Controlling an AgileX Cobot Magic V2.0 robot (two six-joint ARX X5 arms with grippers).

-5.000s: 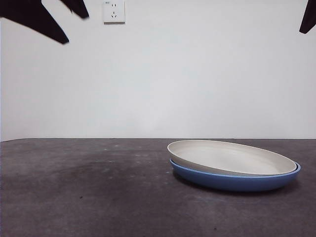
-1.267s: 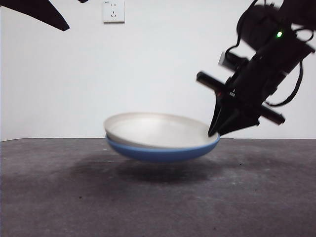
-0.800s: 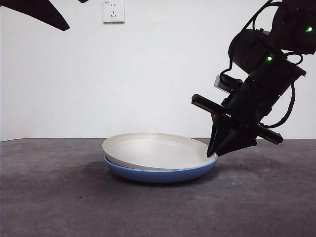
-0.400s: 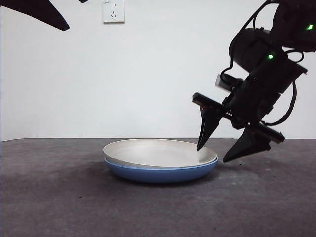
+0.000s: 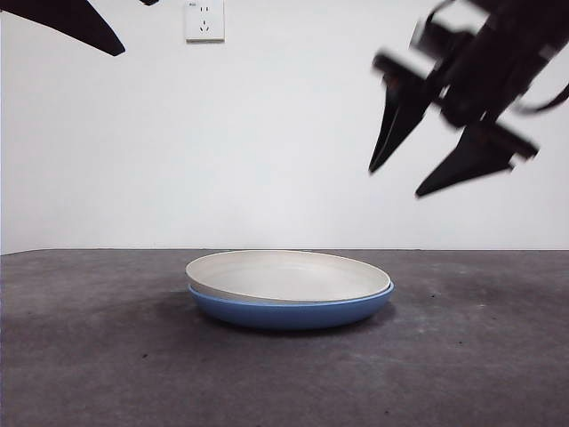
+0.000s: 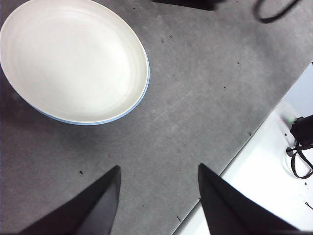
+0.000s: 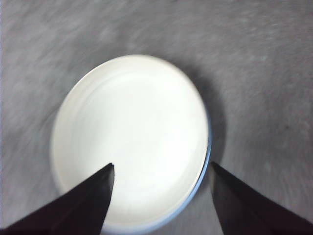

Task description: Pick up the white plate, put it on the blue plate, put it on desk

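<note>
From my remote station, I see the white plate (image 5: 286, 274) nested at a slight tilt, face up, in the blue plate (image 5: 289, 312) on the bench (image 5: 98, 356); my right end effector (image 5: 400, 173) hangs above, spread and empty; the left end effector (image 6: 156, 178) waits apart, also spread.

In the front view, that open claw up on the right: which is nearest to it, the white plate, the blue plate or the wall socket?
From the right gripper:
1. White plate, below it, on top of the stack.
2. Blue plate, just beneath the white one.
3. Wall socket, far off at upper left.
</note>
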